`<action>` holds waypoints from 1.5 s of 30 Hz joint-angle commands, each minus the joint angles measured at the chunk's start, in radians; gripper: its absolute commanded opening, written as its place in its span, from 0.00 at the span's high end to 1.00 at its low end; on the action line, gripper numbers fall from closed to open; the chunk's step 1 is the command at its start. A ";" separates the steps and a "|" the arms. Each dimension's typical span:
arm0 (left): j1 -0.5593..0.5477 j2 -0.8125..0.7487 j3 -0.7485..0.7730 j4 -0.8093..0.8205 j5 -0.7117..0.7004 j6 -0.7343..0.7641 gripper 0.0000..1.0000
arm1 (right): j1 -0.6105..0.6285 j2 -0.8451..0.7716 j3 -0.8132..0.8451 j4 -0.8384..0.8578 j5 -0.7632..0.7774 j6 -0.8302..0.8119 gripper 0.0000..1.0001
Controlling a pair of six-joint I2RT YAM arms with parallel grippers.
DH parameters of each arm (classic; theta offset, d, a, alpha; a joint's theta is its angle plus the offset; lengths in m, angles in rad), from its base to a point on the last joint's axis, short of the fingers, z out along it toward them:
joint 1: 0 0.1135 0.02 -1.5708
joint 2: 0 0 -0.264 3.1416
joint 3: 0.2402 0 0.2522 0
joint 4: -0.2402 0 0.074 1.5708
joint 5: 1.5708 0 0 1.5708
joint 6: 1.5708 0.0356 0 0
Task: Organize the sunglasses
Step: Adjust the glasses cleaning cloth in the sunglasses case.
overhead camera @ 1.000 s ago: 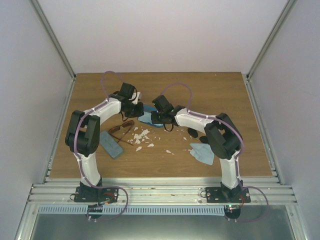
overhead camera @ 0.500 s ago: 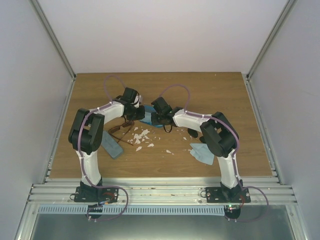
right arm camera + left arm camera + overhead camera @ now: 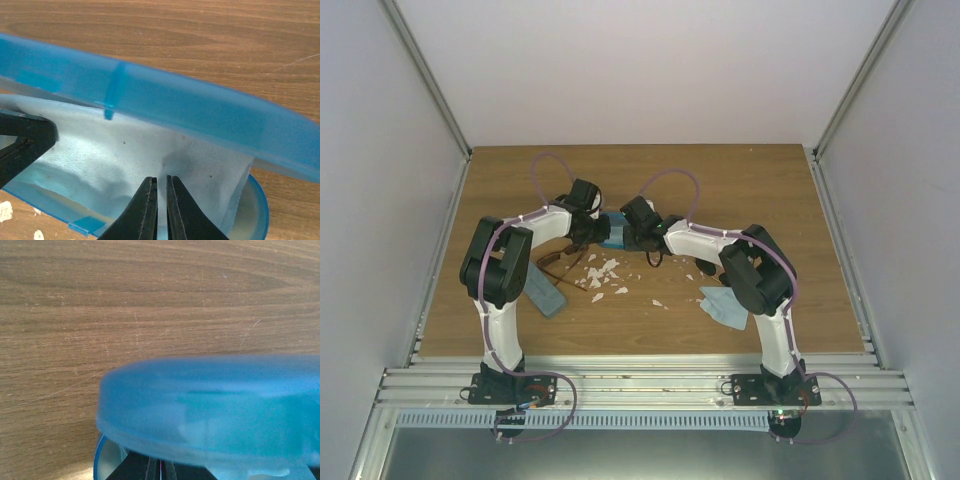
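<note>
The reddish-brown sunglasses (image 3: pixel 561 262) lie on the table in front of my left gripper. The black sunglasses (image 3: pixel 705 266) lie half hidden beside my right forearm. The bright blue oval case (image 3: pixel 615 231) sits between both grippers, its lid (image 3: pixel 200 112) raised over a white cloth (image 3: pixel 115 160) inside. My left gripper (image 3: pixel 591 226) is shut, its tips (image 3: pixel 161 471) under the lid (image 3: pixel 215 405); its fingers (image 3: pixel 25 142) also show in the right wrist view. My right gripper (image 3: pixel 160 186) is inside the case, jaws pinched on the cloth; it also shows in the top view (image 3: pixel 634 232).
A grey-blue rectangular case (image 3: pixel 541 289) lies at the near left. A light blue cloth (image 3: pixel 725 306) lies at the near right. Several white crumbs (image 3: pixel 604 274) are scattered in the middle of the wooden table (image 3: pixel 760 180).
Both grippers have moved down at the blue case, the left more than the right. The case now shows much smaller between them.
</note>
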 commanded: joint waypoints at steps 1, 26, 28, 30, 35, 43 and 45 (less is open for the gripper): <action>-0.011 0.007 -0.005 0.022 -0.044 0.001 0.95 | 0.006 0.023 -0.002 -0.027 0.073 0.029 0.91; -0.023 -0.059 -0.034 0.021 -0.029 -0.013 0.95 | 0.002 -0.026 -0.016 -0.062 0.151 0.043 0.94; -0.022 -0.078 -0.030 0.026 -0.011 -0.012 0.95 | 0.003 -0.068 -0.022 -0.062 0.156 0.032 0.92; -0.024 -0.096 -0.029 0.029 0.003 -0.013 0.94 | 0.002 -0.107 -0.036 -0.060 0.169 0.027 0.87; -0.023 -0.131 -0.040 0.056 0.014 -0.018 0.94 | -0.012 -0.135 -0.075 -0.058 0.182 0.039 0.69; -0.025 -0.108 -0.056 0.079 0.035 -0.021 0.93 | -0.025 -0.061 -0.051 -0.044 0.140 0.019 0.45; -0.025 -0.101 -0.057 0.084 0.038 -0.023 0.93 | -0.025 -0.043 -0.040 -0.043 0.133 0.013 0.44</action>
